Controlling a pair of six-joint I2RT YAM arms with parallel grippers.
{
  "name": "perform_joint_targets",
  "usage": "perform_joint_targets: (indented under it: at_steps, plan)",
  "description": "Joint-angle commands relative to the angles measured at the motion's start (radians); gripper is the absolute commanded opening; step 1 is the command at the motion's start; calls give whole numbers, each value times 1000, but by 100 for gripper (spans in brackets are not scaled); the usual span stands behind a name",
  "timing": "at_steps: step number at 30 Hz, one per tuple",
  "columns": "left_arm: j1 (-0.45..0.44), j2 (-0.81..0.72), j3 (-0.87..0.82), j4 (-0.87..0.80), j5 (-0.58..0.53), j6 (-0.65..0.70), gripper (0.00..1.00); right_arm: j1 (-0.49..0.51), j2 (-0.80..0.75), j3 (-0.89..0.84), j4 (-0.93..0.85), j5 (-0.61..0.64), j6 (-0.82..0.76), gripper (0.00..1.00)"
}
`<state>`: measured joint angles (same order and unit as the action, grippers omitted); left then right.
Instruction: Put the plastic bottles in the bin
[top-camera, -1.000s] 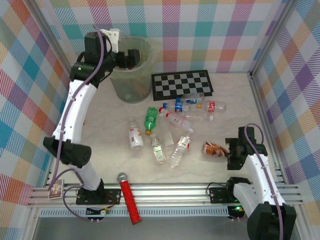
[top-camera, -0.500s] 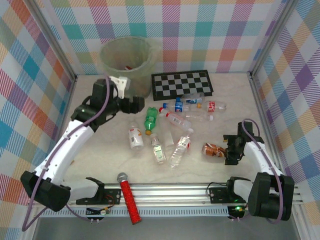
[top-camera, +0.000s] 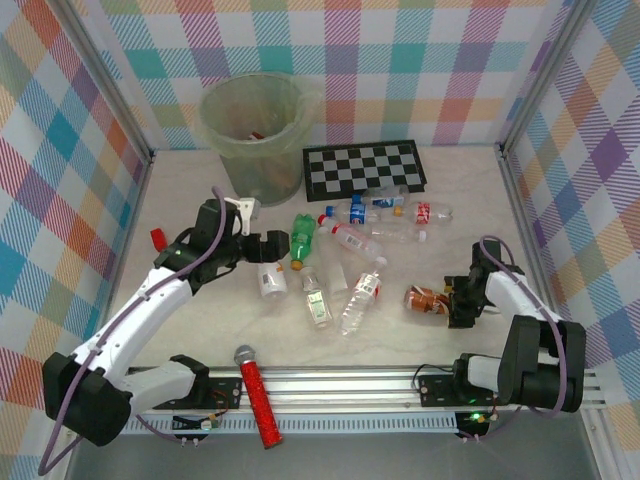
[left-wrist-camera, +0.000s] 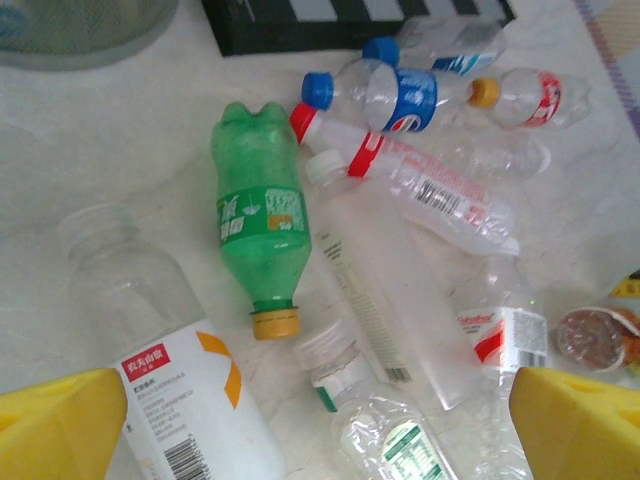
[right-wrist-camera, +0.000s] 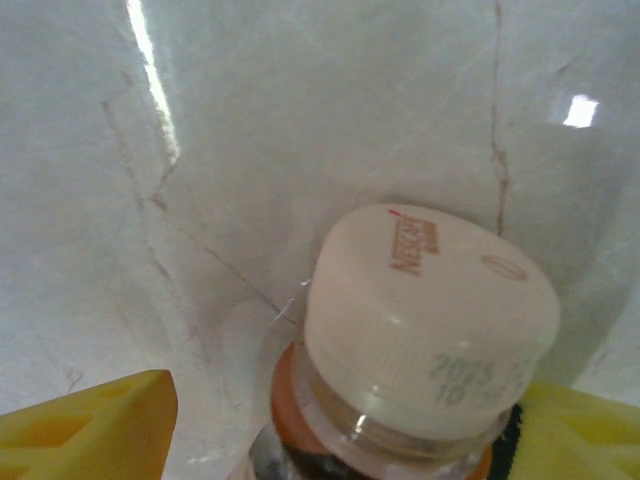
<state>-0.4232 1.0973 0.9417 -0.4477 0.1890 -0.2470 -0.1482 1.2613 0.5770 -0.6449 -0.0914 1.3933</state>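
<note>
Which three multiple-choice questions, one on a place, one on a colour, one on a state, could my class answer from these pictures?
1. The chequered board lies: A beside the bin; B inside the bin; C under the microphone.
2. The green bottle's cap is: A blue; B yellow; C white.
3. The left gripper is: A shut on a bottle; B shut, empty; C open.
Answers: A, they sit side by side at the back; B, yellow in the left wrist view; C, its fingers stand wide apart.
</note>
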Motion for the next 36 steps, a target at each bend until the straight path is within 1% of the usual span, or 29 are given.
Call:
perform_joint_targets:
  at_steps: [1,6,11,15,18,21,24,25,27,30,31,32,34,36]
  plan:
    - [-8,-32,-17,39,-14,-14,98,-10,43,21,32,13,-18,70]
    - [-8,-36,-17,17,-25,4,99,-10,47,29,12,26,-14,56]
    - [-7,-29,-14,16,-22,8,99,-10,25,37,-5,37,-14,46]
    - [-8,-24,-12,22,7,-4,99,-10,6,66,-43,51,-25,39]
    - [-8,-24,-13,44,32,-26,100,-8,-20,94,-50,59,-91,37]
    - [-7,-22,-19,72,55,-46,100,-5,-56,118,-14,28,-219,34]
    - [-8,-15,-28,134,134,-80,100,2,-114,130,30,3,-294,28]
    - [-8,-10,-33,160,166,-99,100,11,-138,134,35,6,-298,22]
    - [-10,1,-44,243,218,-148,100,44,-172,151,46,11,-317,18]
    - [-23,24,-56,334,283,-210,100,136,-185,220,39,34,-369,18]
    - [-33,33,-55,353,296,-218,100,175,-182,246,63,18,-420,19]
    - [-48,42,-48,352,295,-210,100,220,-179,263,109,-9,-470,20]
    - [-90,67,-12,293,279,-147,100,309,-168,290,212,-53,-539,21]
    - [-132,98,21,256,278,-110,100,383,-140,337,256,-78,-581,21]
